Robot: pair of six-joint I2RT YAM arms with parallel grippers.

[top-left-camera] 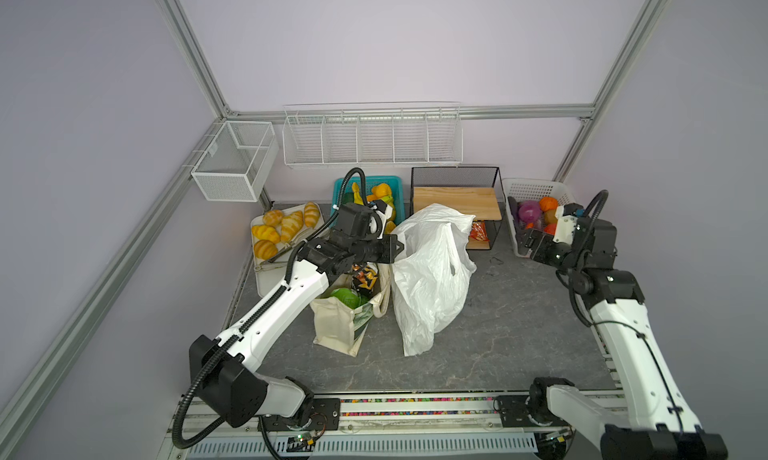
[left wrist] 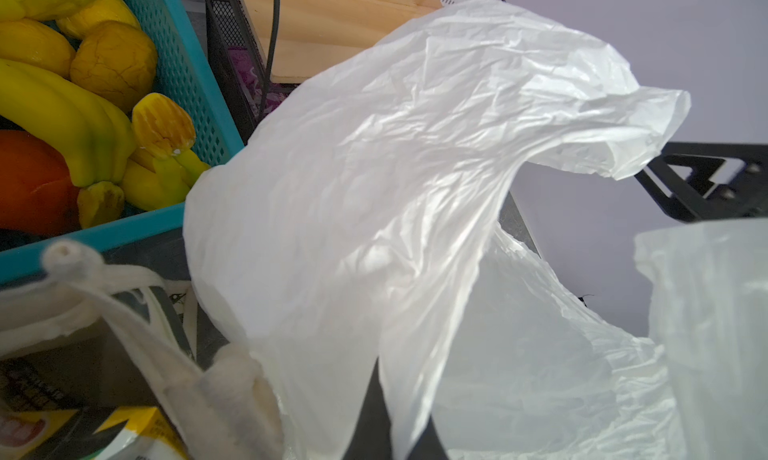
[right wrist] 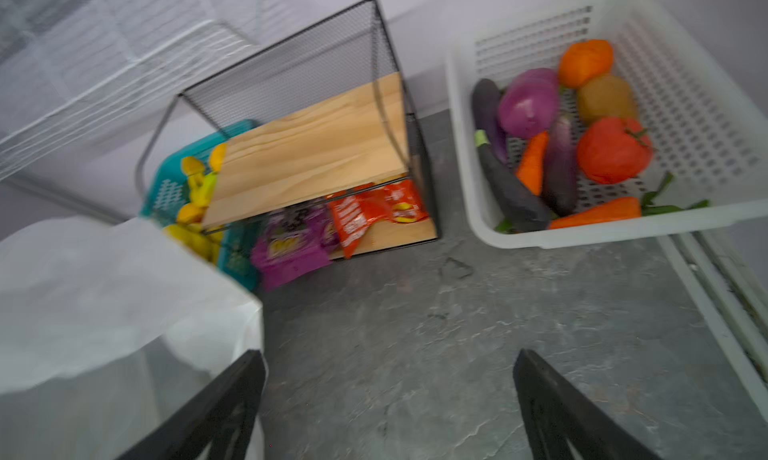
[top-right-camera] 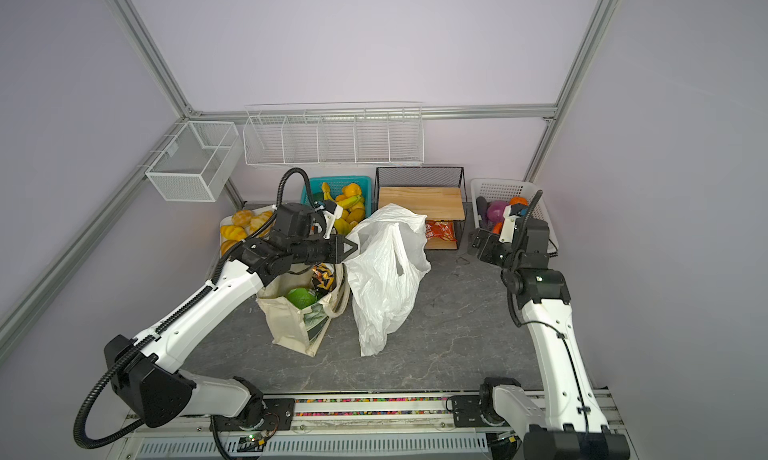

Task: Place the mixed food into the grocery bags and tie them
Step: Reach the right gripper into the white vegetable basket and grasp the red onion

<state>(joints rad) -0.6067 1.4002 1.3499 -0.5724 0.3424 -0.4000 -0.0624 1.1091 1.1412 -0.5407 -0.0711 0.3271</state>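
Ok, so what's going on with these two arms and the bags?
The left gripper is shut on the edge of the white plastic bag, holding it up. The canvas tote beside it holds the round green fruit-like thing and the black-and-yellow snack bag. The right gripper, open and empty, hangs near the white basket of vegetables.

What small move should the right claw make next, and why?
Probably move the open right claw over the tomato in the white basket. This claw holds nothing, and the left claw is shut on the rim of the plastic carrier bag, holding it up.
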